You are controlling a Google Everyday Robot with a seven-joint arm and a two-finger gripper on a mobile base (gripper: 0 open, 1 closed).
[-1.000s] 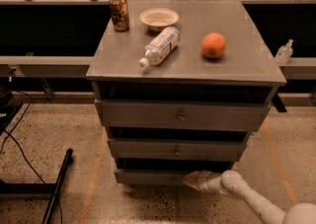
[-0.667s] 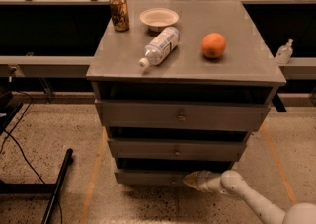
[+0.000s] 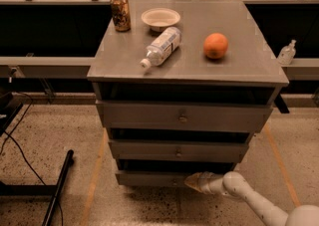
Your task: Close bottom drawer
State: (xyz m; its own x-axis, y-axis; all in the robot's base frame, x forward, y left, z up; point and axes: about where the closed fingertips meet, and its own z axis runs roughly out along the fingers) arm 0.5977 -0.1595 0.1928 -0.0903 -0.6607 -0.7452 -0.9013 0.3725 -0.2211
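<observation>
The grey cabinet (image 3: 184,60) has three drawers. The bottom drawer (image 3: 149,178) is the lowest and narrowest grey front, with a dark gap above it. My gripper (image 3: 192,181) reaches in from the lower right on a white arm (image 3: 249,195). Its tip touches the drawer front at about mid-width, near where the knob sits. The middle drawer (image 3: 177,151) and the top drawer (image 3: 182,116) with its round knob lie above.
On the cabinet top are a can (image 3: 120,12), a white bowl (image 3: 160,19), a lying plastic bottle (image 3: 160,47) and an orange (image 3: 216,46). A black pole (image 3: 59,186) and cables lie on the speckled floor at left. A shelf rail runs behind.
</observation>
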